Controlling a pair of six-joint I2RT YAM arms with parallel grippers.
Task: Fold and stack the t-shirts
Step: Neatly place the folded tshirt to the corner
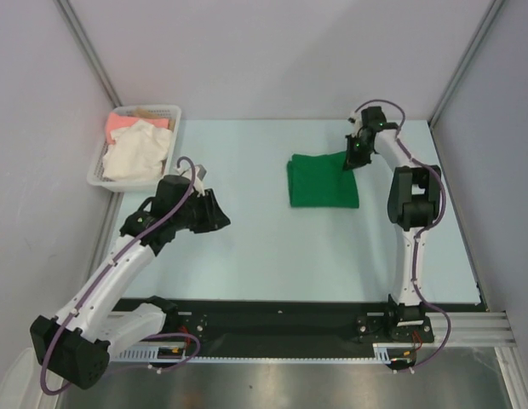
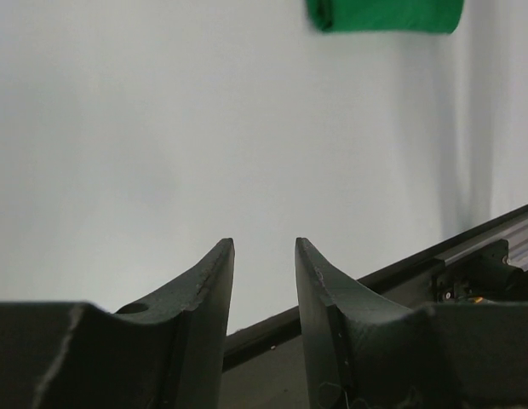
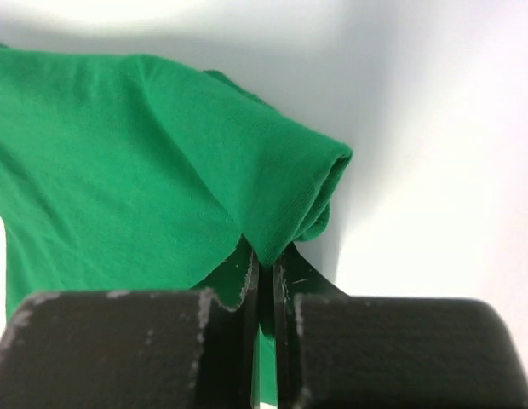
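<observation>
At table (image 1: 264, 256) centre-right: folded green t-shirt (image 1: 322, 181) | right gripper (image 1: 352, 162) fingers pinching its far right corner | left gripper (image 2: 264, 256) fingers apart, empty | cream t-shirt (image 1: 136, 153), pink t-shirt (image 1: 123, 126) in basket (image 1: 97, 167)

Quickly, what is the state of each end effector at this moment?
Left end effector: open, holding nothing.
Right end effector: closed, pinching a fold of the green t-shirt.
</observation>
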